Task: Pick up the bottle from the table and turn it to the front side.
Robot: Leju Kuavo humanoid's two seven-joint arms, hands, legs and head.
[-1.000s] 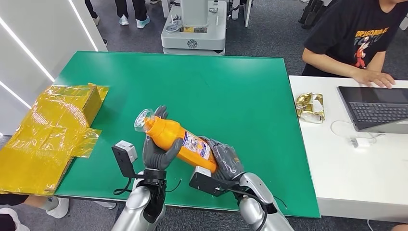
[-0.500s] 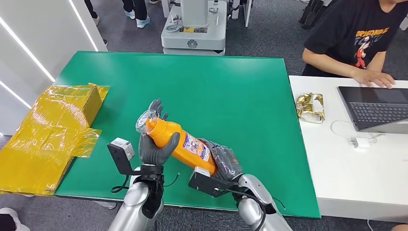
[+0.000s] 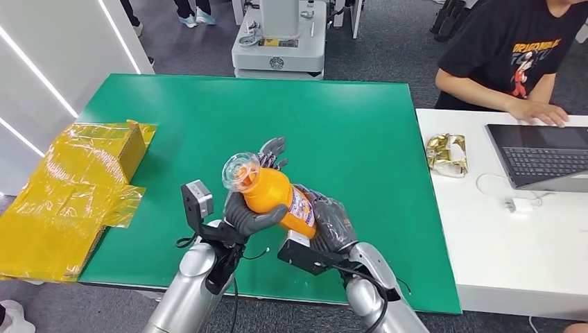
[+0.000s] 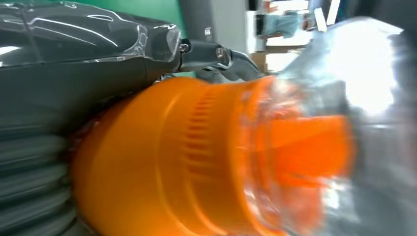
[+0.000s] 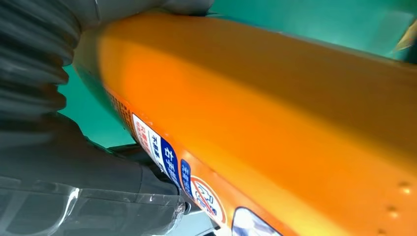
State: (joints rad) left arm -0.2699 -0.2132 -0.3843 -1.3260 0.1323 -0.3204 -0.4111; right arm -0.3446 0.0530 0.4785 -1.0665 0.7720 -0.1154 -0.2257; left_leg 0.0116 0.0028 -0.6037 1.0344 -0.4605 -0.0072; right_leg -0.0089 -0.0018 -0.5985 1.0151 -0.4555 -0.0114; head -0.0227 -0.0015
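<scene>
Head view shows the orange bottle lifted above the green table, near its front edge, held by both hands. The bottle is smooth glossy plastic, round in body, tilted with its clear dome-shaped cap pointing up and to the robot's left. The left hand is open around the upper part, just under the cap; its thumb lies across the front and dark fingers stand up behind. The right hand grips the lower part, where a white and blue printed label is seen. From the left wrist, the bottle neck has fine ribs and the cap looks transparent and blurred. From the right wrist, the label runs along the shiny orange side. A crinkled yellow wrapped box lies at the table's left edge. A person sits at a white desk with a laptop.
</scene>
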